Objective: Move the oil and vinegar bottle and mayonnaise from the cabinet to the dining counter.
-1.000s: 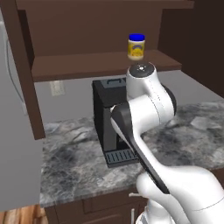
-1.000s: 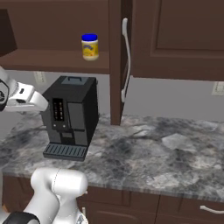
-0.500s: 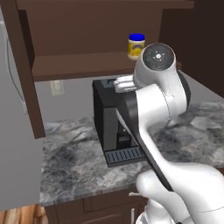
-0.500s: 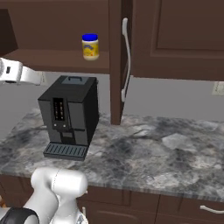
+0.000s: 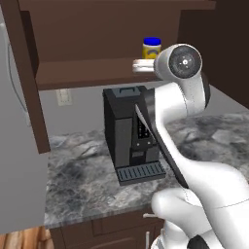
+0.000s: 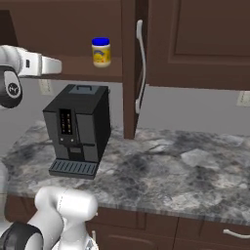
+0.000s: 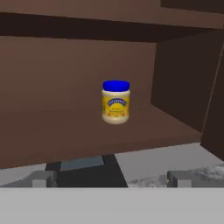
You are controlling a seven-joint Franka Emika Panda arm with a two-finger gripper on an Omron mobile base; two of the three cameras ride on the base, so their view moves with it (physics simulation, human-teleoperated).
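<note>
Jaws wide apart, nothing between them

Both fingertips (image 7: 41, 179) sit at the bottom of the hand view, touching nothing; the mayonnaise (image 7: 116, 102) stands mid-frame on the cabinet (image 7: 57, 122) shelf, above the coffee machine (image 6: 78, 129) on the bench (image 6: 161, 171).

mayonnaise (image 7: 116, 102) on cabinet (image 7: 52, 127) shelf, coffee machine (image 6: 78, 129) below

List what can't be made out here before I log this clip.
- Jar label: too small and blurred to read in the hand view.
- Gripper fingers: left base view, hidden behind the arm's wrist.
- Cabinet shelf's left part: right base view, hidden by the arm and cut off by the frame edge.
- Coffee machine right side: left base view, covered by the arm.
</note>
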